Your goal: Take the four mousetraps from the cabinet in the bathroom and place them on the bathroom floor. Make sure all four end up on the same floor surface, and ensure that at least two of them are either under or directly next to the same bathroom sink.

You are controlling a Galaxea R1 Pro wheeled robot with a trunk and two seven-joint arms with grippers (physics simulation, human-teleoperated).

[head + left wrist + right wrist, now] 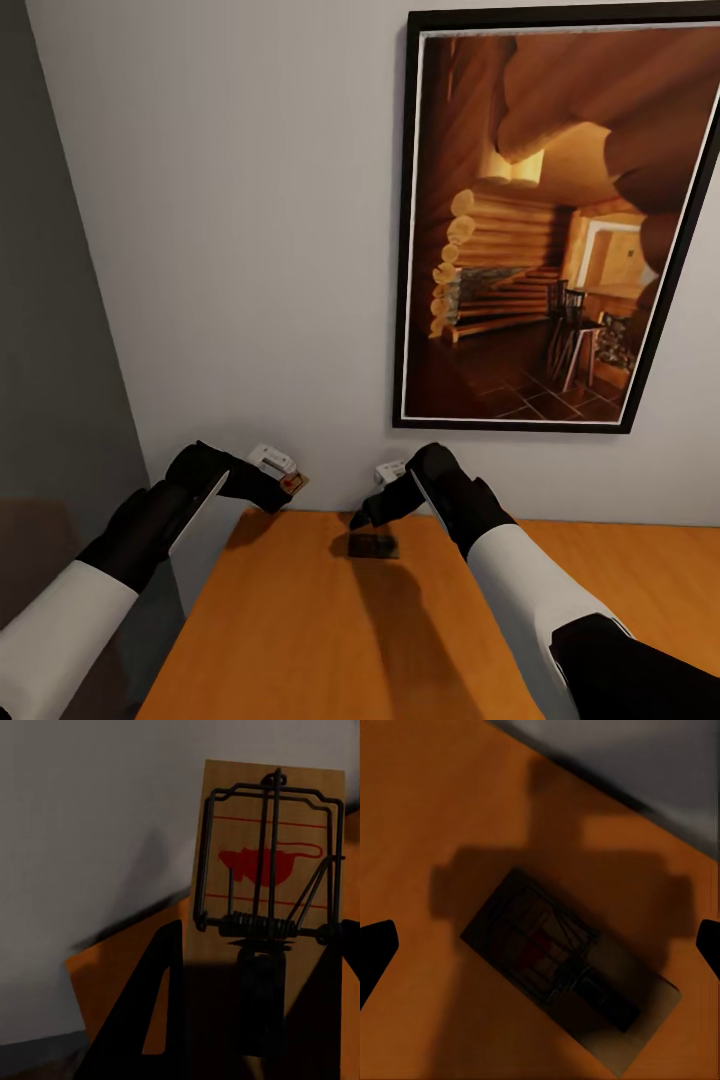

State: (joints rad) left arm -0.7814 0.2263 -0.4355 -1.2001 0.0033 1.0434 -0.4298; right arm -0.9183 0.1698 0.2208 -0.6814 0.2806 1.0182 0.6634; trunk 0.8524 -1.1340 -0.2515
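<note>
Above an orange-brown cabinet top, two black grippers work at two mousetraps.

From the head view, the cabinet stands against a pale wall bearing a framed picture of a log cabin room. The left gripper, near the cabinet's back left corner, holds one mousetrap lifted off the wood. The right gripper hovers just above a second mousetrap, which lies flat in shadow on the cabinet top. From the left wrist view, the held mousetrap shows its pale board, red mouse mark and wire spring, clamped at its near end between the dark fingers. From the right wrist view, the lying mousetrap sits diagonally on the wood, between spread fingertips that do not touch it. Two mousetraps counted.
</note>
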